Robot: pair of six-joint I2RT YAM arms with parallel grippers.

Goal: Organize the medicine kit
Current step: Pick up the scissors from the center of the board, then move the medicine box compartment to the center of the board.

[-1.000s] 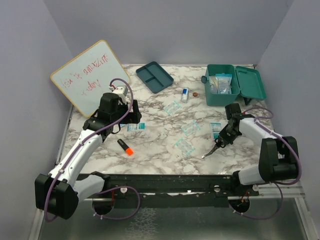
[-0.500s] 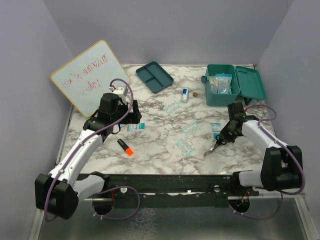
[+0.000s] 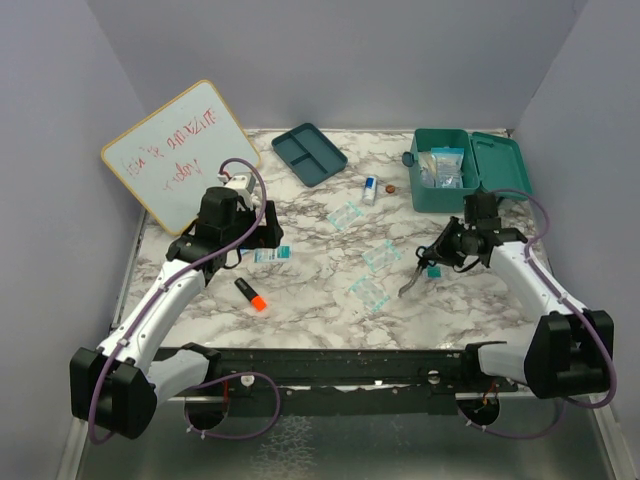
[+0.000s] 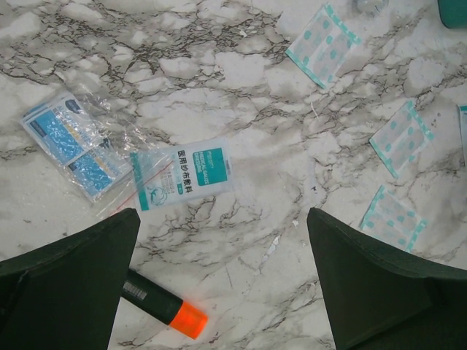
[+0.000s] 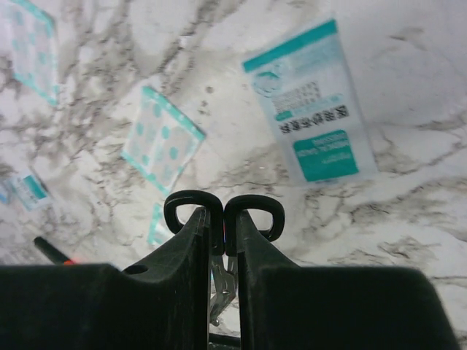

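**Two arms over a scattered medicine kit**

Two grippers were at work near the medicine kit [image 3: 447,199], which stood open at the far right corner of the marble table [image 3: 320,310]. Its lid lay back to the right and clear packets showed inside.

Just on the near side of the kit, the right gripper [image 3: 432,262] was pinched narrow on a pair of black-handled scissors [image 3: 410,282]. The handle loops stuck out past its fingers and the metal blades hung down over the table. A white-and-teal sachet [image 5: 310,102] lay flat under it, a little nearer than the kit's front wall.

Well to the left of the kit, the left gripper [image 4: 222,219] hung with its jaws spread wide and held nothing. Below it lay a printed sachet [image 4: 182,175] touching a clear bag of blue packets [image 4: 73,146]. An orange-capped marker [image 4: 164,310] lay near them, farther from the kit.

Between the kit and that gripper, three dotted, teal-edged plasters [image 4: 401,137] lay apart from one another. A small bottle [image 3: 370,189] stood just left of the kit. A shallow teal tray [image 3: 309,153] sat farther left, and a whiteboard [image 3: 180,150] leaned beyond it.
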